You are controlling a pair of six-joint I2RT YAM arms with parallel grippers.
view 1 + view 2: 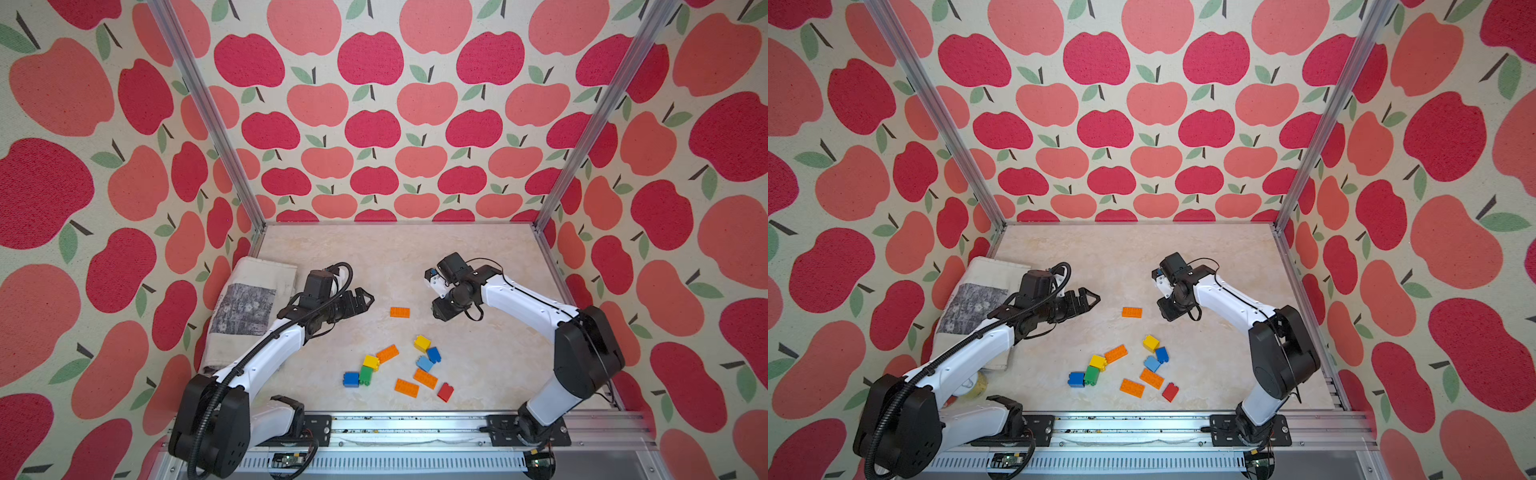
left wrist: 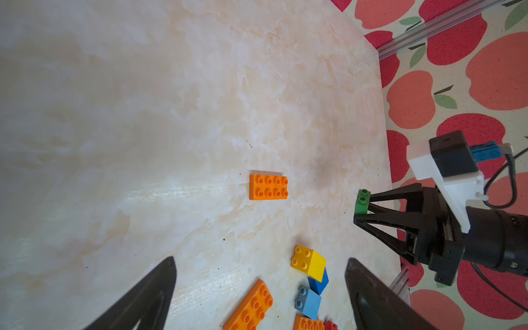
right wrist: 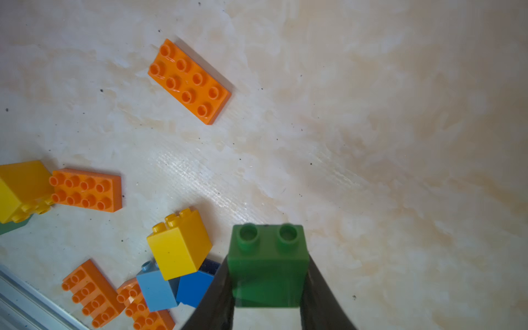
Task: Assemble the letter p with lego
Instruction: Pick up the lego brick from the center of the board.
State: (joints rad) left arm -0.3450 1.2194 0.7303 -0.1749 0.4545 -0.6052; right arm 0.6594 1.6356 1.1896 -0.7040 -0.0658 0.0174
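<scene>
In the right wrist view my right gripper (image 3: pixel 268 271) is shut on a green lego brick (image 3: pixel 268 257), studs pointing away from the wrist, held above the table. The left wrist view shows that green brick (image 2: pixel 362 201) between the black fingers. My left gripper (image 1: pixel 368 300) hovers open and empty to the left of a lone flat orange brick (image 1: pixel 400 312). The right gripper (image 1: pixel 439 312) is just to that brick's right. Nearer the front lie loose lego: yellow (image 1: pixel 422 343), blue (image 1: pixel 433 354), light blue (image 1: pixel 424 363), orange (image 1: pixel 387 353), another green (image 1: pixel 365 375) and red (image 1: pixel 445 392).
A folded cloth (image 1: pixel 249 307) lies at the table's left side under the left arm. A metal rail (image 1: pixel 415 428) runs along the front edge. Apple-patterned walls (image 1: pixel 374 124) with metal posts enclose the marbled table (image 1: pixel 374 257).
</scene>
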